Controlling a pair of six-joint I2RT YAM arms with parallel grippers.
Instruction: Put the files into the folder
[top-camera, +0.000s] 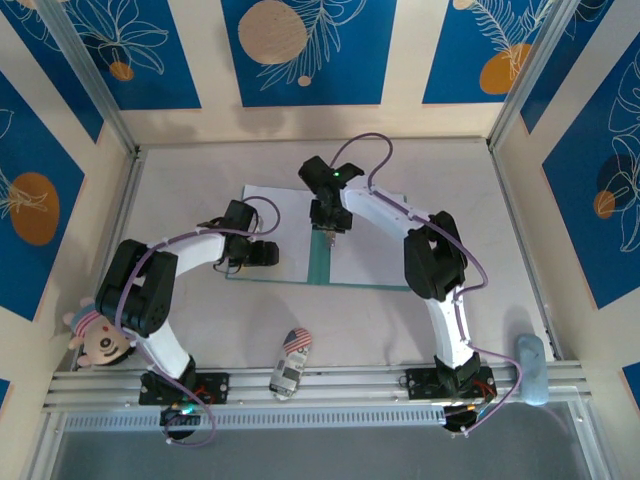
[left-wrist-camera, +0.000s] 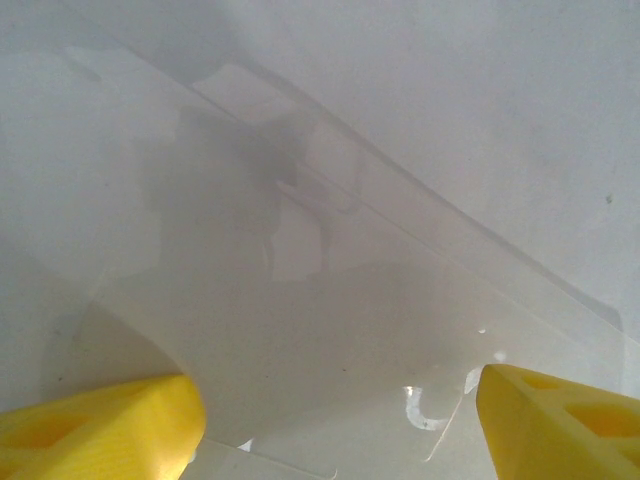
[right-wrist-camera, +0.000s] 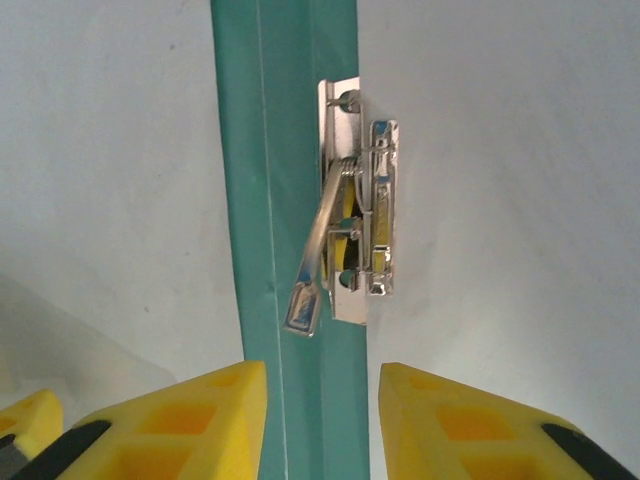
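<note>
Folder (top-camera: 318, 270) lies open and flat mid-bench, a bit closer to the far edge than the near one. Opened out, its long axis runs left-right. The teal crease runs near-far and shows as a narrow strip between white on both sides.

Files (top-camera: 372, 258) lie white on the leaves, edges roughly square to the folder. Only the crease and a thin teal line along the near edge stay uncovered.

In the right wrist view the crease (right-wrist-camera: 285, 150) runs straight up the frame. A metal clip (right-wrist-camera: 352, 225) sits on its right margin, long axis parallel to the crease, lever angled down-left.

Right pincer (top-camera: 328, 233) hangs over the crease. Its fingers (right-wrist-camera: 190, 420) are moderately spread, one on each side of the teal strip, nothing pinched.

Left pincer (top-camera: 265, 253) is over the left leaf near its near edge. Its tips (left-wrist-camera: 110, 425) are spread wide above white paper (left-wrist-camera: 330, 340), nothing gripped. A sheet edge crosses that view diagonally.

Toy car (top-camera: 290, 363) sits at the near edge, between the arm bases. Doll (top-camera: 100, 338) is at the near-left corner, and a pale blue object (top-camera: 530, 365) at the near-right.
</note>
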